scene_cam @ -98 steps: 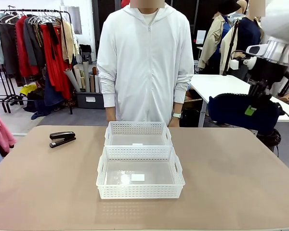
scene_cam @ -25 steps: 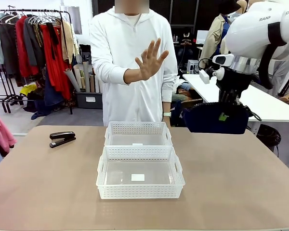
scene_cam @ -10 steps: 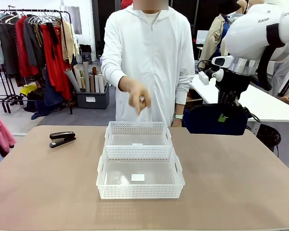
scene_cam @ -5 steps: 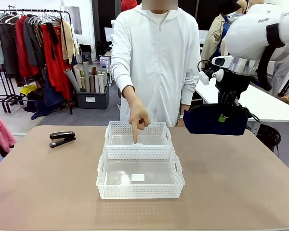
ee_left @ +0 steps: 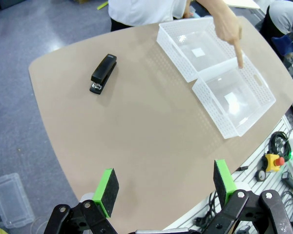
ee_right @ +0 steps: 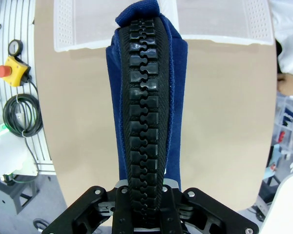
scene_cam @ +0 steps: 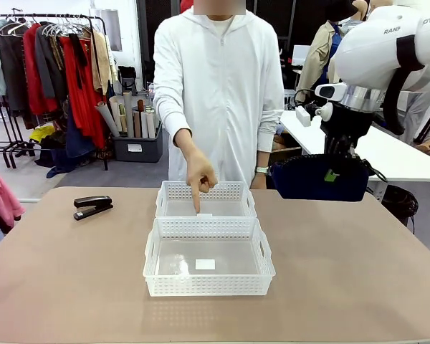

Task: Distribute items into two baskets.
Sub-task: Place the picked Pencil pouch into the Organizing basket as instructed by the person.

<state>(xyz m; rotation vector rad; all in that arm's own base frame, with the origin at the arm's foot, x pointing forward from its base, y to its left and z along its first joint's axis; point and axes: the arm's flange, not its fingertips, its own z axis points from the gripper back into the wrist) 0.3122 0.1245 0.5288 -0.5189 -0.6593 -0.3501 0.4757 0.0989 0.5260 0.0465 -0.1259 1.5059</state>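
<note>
Touching the near basket (scene_cam: 208,284), the far basket (scene_cam: 229,190), a label (scene_cam: 205,264) inside each.

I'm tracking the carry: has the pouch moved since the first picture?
Yes. The pouch has shifted left, toward the far basket, and is still off the basket's right side.

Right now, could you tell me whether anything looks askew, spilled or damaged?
Nothing stands out: the near basket and far basket sit squarely end to end, the stapler lies flat to their left, and the right gripper holds the pouch.
</note>
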